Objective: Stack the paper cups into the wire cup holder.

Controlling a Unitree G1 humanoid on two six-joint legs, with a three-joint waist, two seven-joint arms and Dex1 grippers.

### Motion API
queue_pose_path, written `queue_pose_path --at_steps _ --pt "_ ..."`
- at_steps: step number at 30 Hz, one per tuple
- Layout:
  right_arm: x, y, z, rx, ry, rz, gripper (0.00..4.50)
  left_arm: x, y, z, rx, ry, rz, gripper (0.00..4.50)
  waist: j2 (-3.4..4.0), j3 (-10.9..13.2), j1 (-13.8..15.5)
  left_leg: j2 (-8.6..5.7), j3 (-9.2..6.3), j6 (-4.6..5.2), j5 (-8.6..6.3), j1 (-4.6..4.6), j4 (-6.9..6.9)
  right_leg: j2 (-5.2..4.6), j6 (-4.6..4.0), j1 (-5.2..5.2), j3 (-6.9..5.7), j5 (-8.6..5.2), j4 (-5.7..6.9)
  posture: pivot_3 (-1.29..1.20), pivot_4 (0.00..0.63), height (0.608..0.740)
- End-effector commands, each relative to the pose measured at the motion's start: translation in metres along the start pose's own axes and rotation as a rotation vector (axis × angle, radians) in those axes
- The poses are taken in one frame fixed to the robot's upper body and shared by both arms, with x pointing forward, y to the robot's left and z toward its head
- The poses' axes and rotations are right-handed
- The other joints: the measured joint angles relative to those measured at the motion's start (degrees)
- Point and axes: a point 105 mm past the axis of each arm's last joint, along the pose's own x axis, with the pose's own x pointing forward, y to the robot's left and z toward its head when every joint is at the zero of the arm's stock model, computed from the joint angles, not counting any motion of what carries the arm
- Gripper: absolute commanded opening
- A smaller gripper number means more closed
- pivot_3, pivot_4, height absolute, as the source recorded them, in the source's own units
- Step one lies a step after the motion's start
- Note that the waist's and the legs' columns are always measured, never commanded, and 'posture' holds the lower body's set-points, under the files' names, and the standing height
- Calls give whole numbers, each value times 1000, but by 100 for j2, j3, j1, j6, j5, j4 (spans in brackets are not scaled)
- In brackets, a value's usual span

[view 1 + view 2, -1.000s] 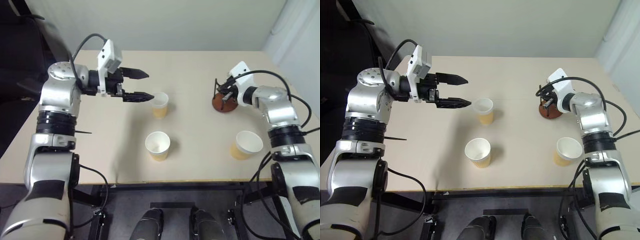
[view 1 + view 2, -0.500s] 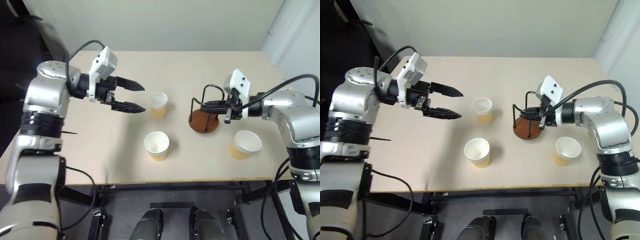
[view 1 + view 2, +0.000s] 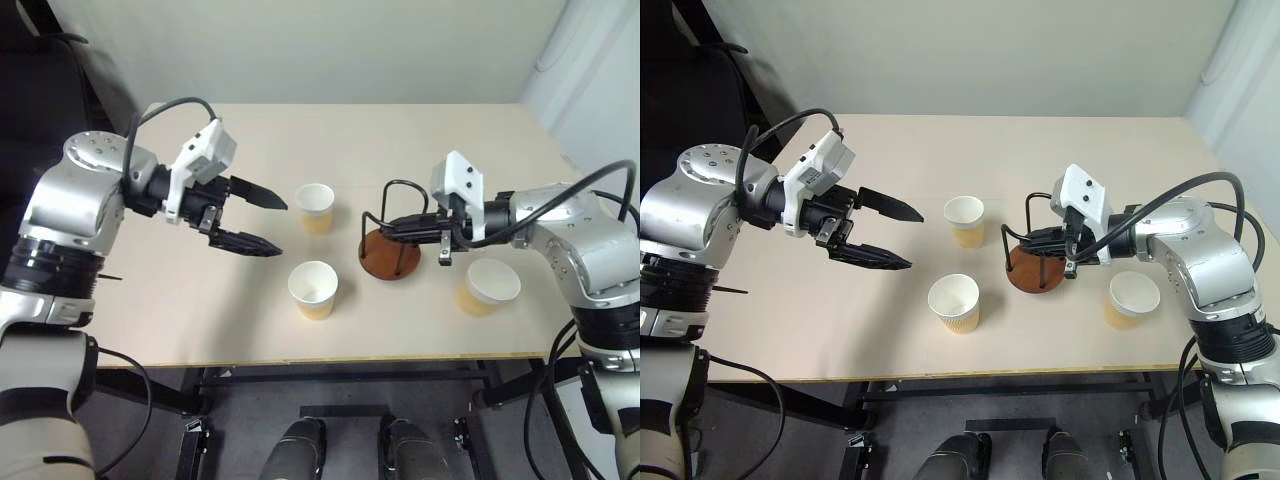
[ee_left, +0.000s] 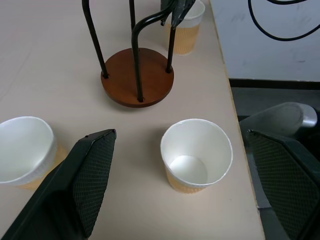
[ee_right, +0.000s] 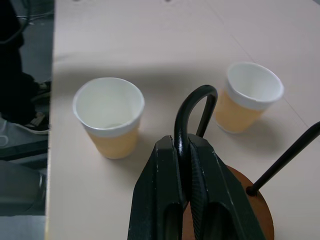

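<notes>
While left gapes, right grips holder (image 3: 390, 255) (wire)

- The right gripper (image 3: 385, 223) is clamped on the wire cup holder (image 3: 390, 252), apparently held just above the table (image 3: 200, 310).
- Three paper cups (image 3: 314, 289) stand upright; the left gripper (image 3: 275, 224) gapes beside them.

- We see a pale beige table (image 3: 200, 310) under everything.
- Three paper cups stand upright on it: one toward the back (image 3: 315, 207), one near the front edge (image 3: 313, 290), one to the right (image 3: 488, 287).
- The holder (image 3: 389, 254) is held, brown disc base down, between them.
</notes>
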Motion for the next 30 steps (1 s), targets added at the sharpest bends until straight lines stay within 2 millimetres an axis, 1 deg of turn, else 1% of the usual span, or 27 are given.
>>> queue_pose_path --at_steps 1,21,30 --pt "2 8 8 -41 -16 31 8 -6 -7 9 32 -2 -24 4500 0 0 1 0 0 0 0 0 0 0 -1 0 0 -1 0 0 150 740" --pt "20 23 -2 -26 -8 117 8 -7 -9 10 22 -1 -24 4500 0 0 -1 0 0 -2 -1 0 -2 0 -3 -2 0 -2 0 0 150 740" --pt "23 17 -5 -37 0 107 8 -7 -9 11 25 -3 -23 4500 0 0 -2 0 0 -6 -4 -1 -3 0 -4 -2 0 -3 0 0 150 740"
